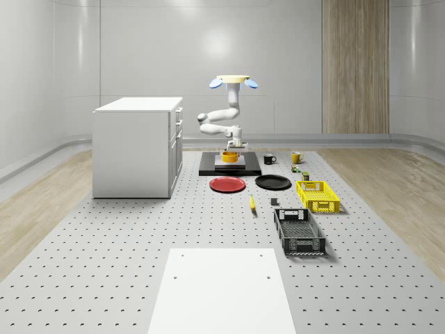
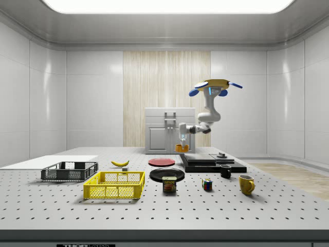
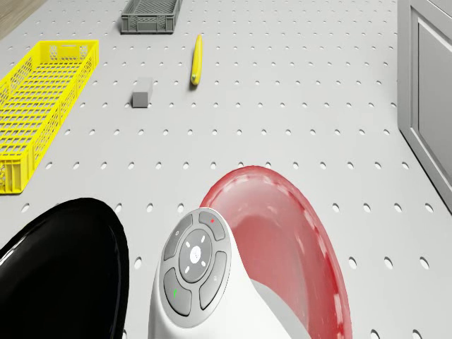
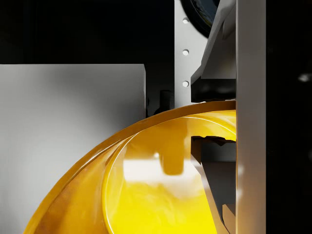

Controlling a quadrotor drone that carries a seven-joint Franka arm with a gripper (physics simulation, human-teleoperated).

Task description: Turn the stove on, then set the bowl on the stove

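While the drone (image 1: 233, 81) hovers, two plates (image 1: 227, 184) lie below.

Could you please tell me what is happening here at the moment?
A drone carrying a white arm hovers above the black stove, which sits on the perforated table beside a white cabinet. Its gripper reaches down to the yellow bowl, with a finger over the bowl's rim, so the fingers seem shut on it. The bowl is at the stove, either held just above it or just set down. A red plate and a black plate lie in front of the stove.
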